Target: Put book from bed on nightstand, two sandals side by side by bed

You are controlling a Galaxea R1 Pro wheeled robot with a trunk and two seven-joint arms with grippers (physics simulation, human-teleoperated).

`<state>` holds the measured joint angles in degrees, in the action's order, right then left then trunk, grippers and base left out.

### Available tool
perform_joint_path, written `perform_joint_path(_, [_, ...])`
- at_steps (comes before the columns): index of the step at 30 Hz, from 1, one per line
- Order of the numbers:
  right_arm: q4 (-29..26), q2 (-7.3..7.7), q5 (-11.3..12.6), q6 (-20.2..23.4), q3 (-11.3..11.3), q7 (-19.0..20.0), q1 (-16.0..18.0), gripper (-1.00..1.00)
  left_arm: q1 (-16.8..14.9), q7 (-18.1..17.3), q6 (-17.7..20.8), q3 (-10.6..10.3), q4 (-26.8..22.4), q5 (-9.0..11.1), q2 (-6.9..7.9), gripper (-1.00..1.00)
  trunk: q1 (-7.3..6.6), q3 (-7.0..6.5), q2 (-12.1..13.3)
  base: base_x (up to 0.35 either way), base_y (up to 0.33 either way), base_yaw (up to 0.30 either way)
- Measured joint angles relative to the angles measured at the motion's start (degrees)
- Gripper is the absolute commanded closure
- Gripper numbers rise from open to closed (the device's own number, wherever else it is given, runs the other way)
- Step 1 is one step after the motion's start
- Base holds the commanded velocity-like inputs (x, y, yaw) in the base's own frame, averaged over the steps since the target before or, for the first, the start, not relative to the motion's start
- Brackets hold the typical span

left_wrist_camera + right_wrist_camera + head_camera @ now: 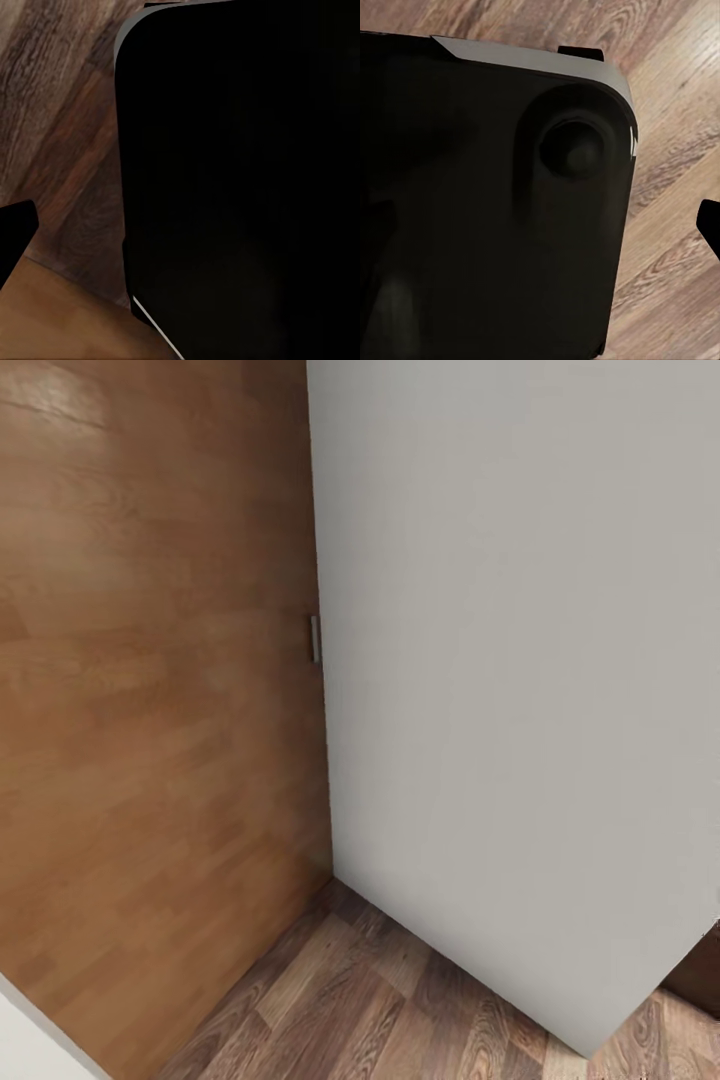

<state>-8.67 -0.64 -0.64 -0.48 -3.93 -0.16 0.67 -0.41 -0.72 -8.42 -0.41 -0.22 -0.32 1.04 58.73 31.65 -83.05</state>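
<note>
Wood-plank floor (400,1000) lies along the lower edge below us; at left stands an orange-brown wooden door (150,690), a small metal handle (315,639) mid-frame, a white wall (520,660) at right. Both wrist cameras face our dark base (240,180); we cannot tell either claw's state.

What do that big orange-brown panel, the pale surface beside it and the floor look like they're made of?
The panel: apparently glossy wood or veneer, with warm grain and a soft sheen. The pale surface: matte, featureless grey-white, possibly painted. The floor: darker wood-look planks with visible seams and grain.

Probably a home: wood door (150,710), plank floor (400,1010).
</note>
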Motion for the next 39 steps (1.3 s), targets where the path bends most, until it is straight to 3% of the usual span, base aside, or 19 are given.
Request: perform_joint_path(39, [-0.04, -0.04, -0.03, 0.0, 0.0, 0.0, 0.0, -1.0, 0.0, 0.0, 0.0, 0.0, 0.0, 0.0, -0.02, -1.0, 0.0, 0.0, 0.0, 0.0, 0.0, -0.106])
